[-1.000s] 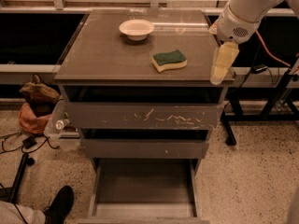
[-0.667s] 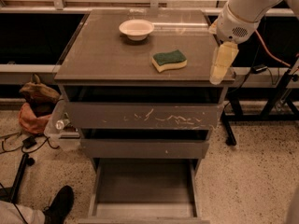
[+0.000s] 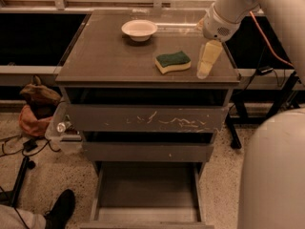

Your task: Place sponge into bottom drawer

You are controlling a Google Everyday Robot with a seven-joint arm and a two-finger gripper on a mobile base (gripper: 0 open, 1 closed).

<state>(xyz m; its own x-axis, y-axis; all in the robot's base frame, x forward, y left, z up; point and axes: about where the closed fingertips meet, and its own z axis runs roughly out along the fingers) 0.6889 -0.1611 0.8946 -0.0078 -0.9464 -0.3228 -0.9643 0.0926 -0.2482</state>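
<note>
The sponge [image 3: 172, 61], dark green on top over pale yellow foam, lies flat on the cabinet top [image 3: 105, 56], right of centre near the front edge. My gripper [image 3: 205, 70] hangs pointing down just right of the sponge, close above the cabinet top, apart from the sponge and holding nothing. The bottom drawer [image 3: 147, 185] is pulled out below, and its flat base is bare.
A cream round bowl [image 3: 139, 29] stands at the back of the cabinet top. The scratched top drawer [image 3: 147, 118] and the middle drawer [image 3: 147, 151] are slightly out. A bag [image 3: 35, 109] and a person's shoe [image 3: 61, 209] are on the floor at left. My white arm [image 3: 274, 175] is at right.
My gripper has moved left from the cabinet's right edge to just beside the sponge. The sponge, the bowl and the drawers have not moved.
</note>
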